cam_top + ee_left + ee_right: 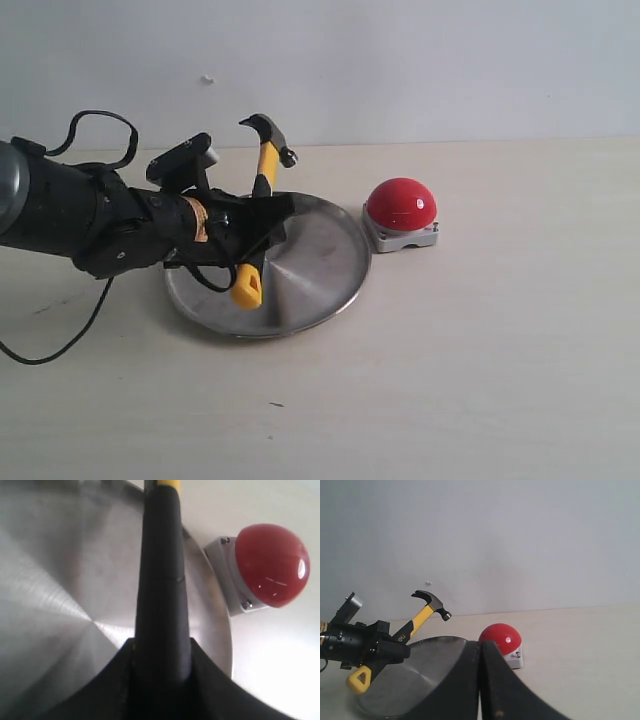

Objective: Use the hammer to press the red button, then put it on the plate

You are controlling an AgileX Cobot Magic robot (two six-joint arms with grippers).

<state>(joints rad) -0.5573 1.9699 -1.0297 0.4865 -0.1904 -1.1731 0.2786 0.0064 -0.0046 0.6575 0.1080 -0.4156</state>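
Pale wooden bench (pixel 480 380). Left claw (pixel 262 215) grips black mid-handle of small claw hammer with dark steel head and yellow-and-black handle (pixel 266 165). Hammer is off the bench, tilted: head up toward the bench's far edge, yellow loop end low, toward the near edge. Round shallow silver metal plate (pixel 320 270) sits left of bench middle, directly under claw and hammer; loop-to-plate contact unclear. Glossy red dome button on squarish grey base (pixel 400 203) is just beside the plate's right rim. Right claw (pixel 481 647) closed, empty, well apart. Pale lettering on handle, unreadable.
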